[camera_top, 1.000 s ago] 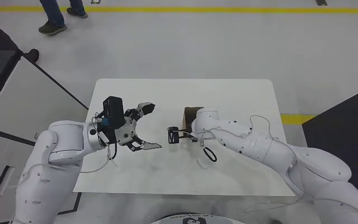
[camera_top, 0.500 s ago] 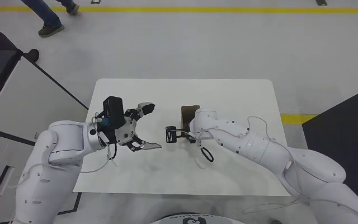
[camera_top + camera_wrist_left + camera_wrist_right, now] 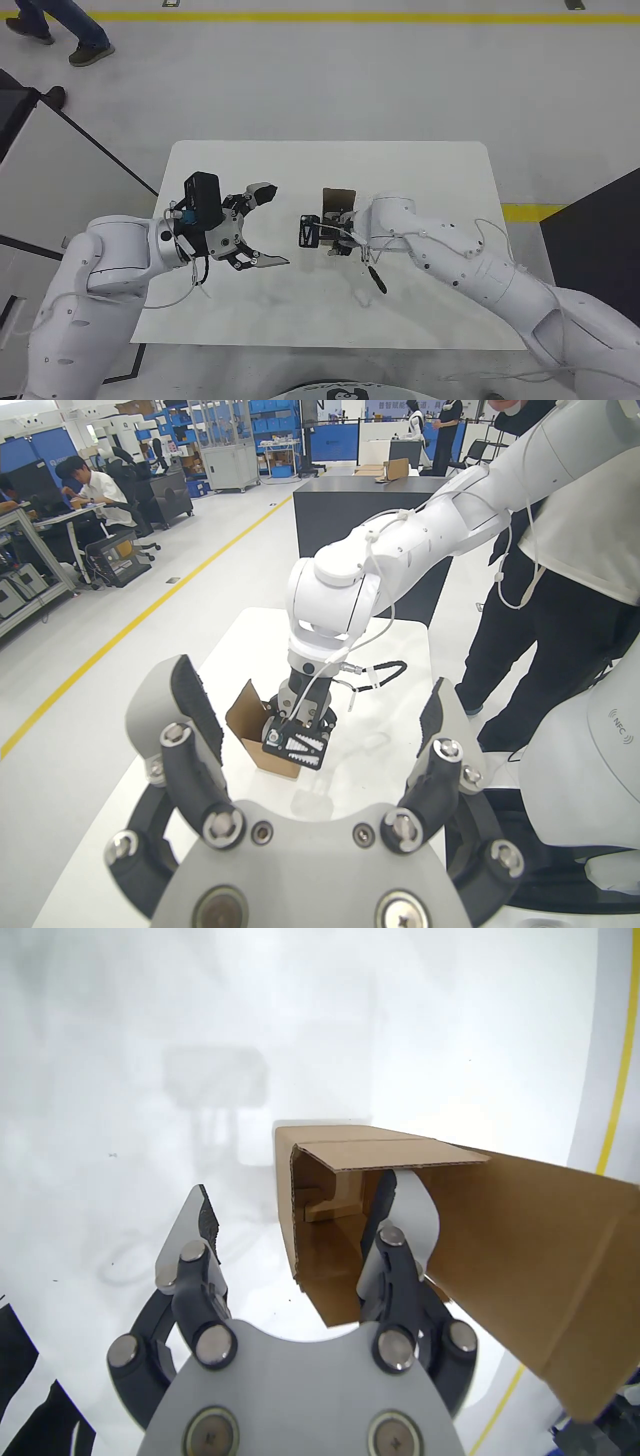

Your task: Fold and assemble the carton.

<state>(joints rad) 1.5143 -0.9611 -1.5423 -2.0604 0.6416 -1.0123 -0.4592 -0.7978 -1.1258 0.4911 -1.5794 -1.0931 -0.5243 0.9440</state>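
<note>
Carton [image 3: 340, 197]: 1 | left jaws: spread, empty | right jaws: spread, one inside carton

Wide-apart right claw [image 3: 296, 1195], one finger [image 3: 410, 1213] inside the brown carton [image 3: 525, 1238]

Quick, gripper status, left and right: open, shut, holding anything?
Left gripper: open, holding nothing.
Right gripper: open, one finger inside the carton, the other outside its wall.

Plain brown cardboard on the carton [image 3: 525, 1238], corrugated ripple along its cut edges. Glossy white tabletop [image 3: 420, 165]. Left pincer [image 3: 312, 690] and right pincer [image 3: 295, 1200] show silver-grey plates and black ridged pads. Yellow floor line [image 3: 400, 16] along the top of the frame.
</note>
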